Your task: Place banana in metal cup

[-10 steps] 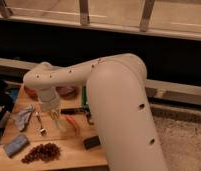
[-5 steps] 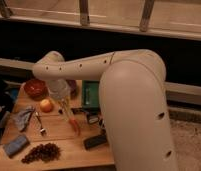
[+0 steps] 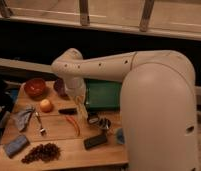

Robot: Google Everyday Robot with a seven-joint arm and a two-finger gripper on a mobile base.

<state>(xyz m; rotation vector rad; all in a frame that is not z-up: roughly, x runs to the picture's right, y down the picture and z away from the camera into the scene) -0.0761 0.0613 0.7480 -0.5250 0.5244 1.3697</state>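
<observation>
My gripper (image 3: 84,111) hangs from the white arm over the middle of the wooden table (image 3: 69,145). It is shut on the pale yellow banana (image 3: 81,104), which hangs nearly upright and moves with it. The small shiny metal cup (image 3: 103,123) stands on the table just right of and below the gripper, close to the banana's lower end. The banana is above the table and outside the cup. The big white arm hides the table's right side.
A red chili (image 3: 73,125) lies left of the cup. Also on the table are a black bar (image 3: 68,111), a black block (image 3: 95,141), a fork (image 3: 40,125), a grey cloth (image 3: 23,118), a blue sponge (image 3: 15,146), dark grapes (image 3: 41,152), an orange fruit (image 3: 46,105), a red bowl (image 3: 35,86), a green tray (image 3: 101,95) and a light blue cup (image 3: 119,135).
The arm has swung right and away from the front-left of the table, carrying the banana with it toward the metal cup.
</observation>
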